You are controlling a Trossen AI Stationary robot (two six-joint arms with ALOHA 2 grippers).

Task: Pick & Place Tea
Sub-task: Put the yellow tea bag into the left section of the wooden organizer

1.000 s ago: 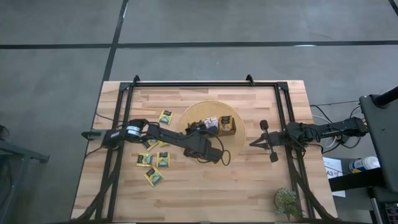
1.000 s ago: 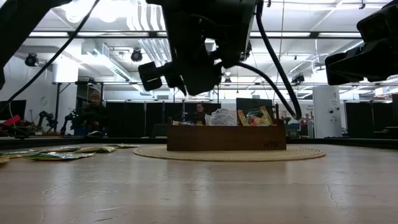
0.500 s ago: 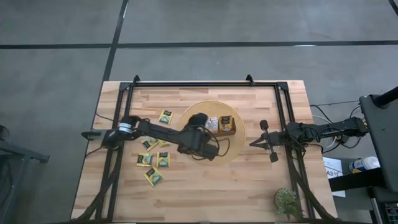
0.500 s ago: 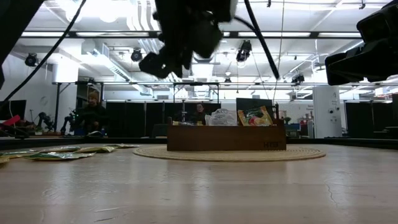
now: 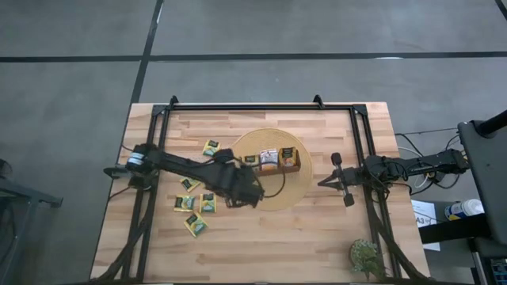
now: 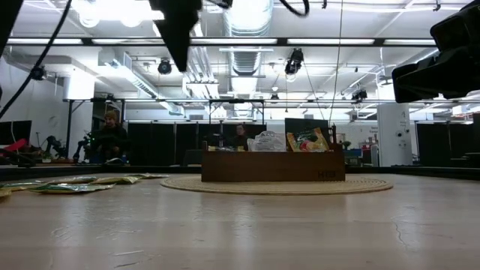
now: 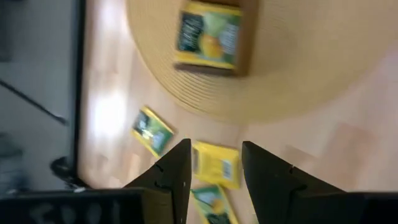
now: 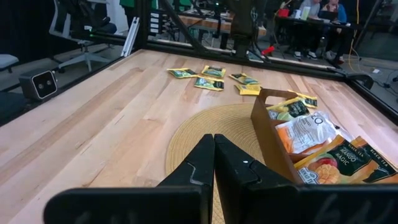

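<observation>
The brown wooden tray [image 5: 279,167] stands on a round woven mat [image 5: 295,186] and holds tea packets: a white one [image 8: 298,134], an orange one [image 8: 339,158] and a yellow-green one [image 7: 208,34]. Several more yellow-green tea packets [image 5: 208,203] lie flat on the table left of the mat. My left gripper [image 7: 214,168] hangs open and empty, high above the mat's left edge; a loose packet [image 7: 217,165] shows on the table far below, between its fingers. My right gripper [image 8: 214,149] is shut and empty, waiting level at the table's right side [image 5: 342,180].
Black frame rails [image 5: 261,107] run along the table's far edge and both sides. A small potted plant [image 5: 366,255] stands at the near right corner. Bare wood lies near the front edge. A person [image 6: 112,133] sits in the room beyond the table.
My left gripper has risen from above the tray's left end and drawn back toward the table's left, out past the mat's edge, rolling about its own axis as it went. It has climbed almost out of the low view. Its fingers have stayed open.
</observation>
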